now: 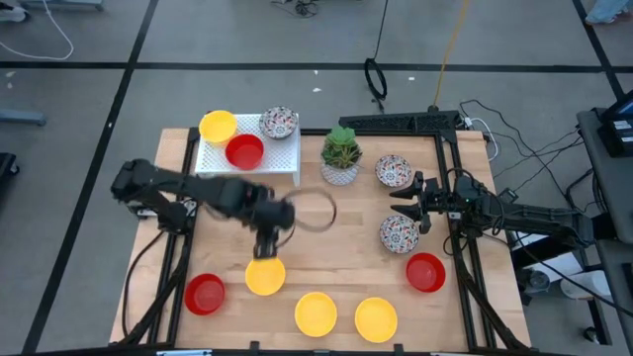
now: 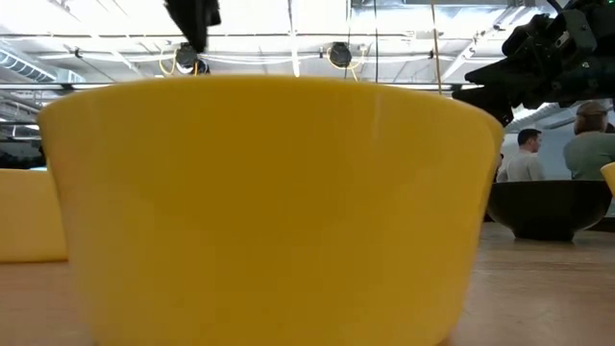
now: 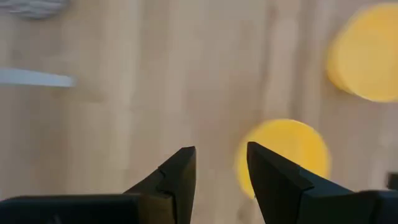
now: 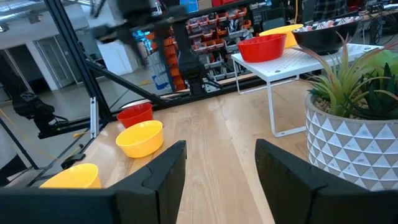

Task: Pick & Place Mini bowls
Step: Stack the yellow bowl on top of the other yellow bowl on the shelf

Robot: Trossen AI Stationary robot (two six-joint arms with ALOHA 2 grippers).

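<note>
Several mini bowls stand upright on their bases on the wooden table. My left gripper (image 1: 265, 247) (image 3: 221, 165) is open and hovers above a yellow bowl (image 1: 265, 276) (image 3: 283, 152) without touching it. Two more yellow bowls (image 1: 316, 312) (image 1: 376, 318) and a red bowl (image 1: 205, 294) stand near the table's near edge. My right gripper (image 1: 404, 206) (image 4: 221, 155) is open and waits between two floral bowls (image 1: 394, 170) (image 1: 400, 233), with a red bowl (image 1: 425, 272) nearer. A white rack (image 1: 287, 156) carries a yellow (image 1: 218, 126), a red (image 1: 244, 151) and a floral bowl (image 1: 279, 123).
A white pot with a green plant (image 1: 340, 155) (image 4: 354, 143) stands mid-table beside the rack. A dark cable loop (image 1: 318, 211) lies right of my left gripper. A yellow bowl (image 2: 269, 207) fills the low view. People (image 2: 527, 154) stand in the room beyond.
</note>
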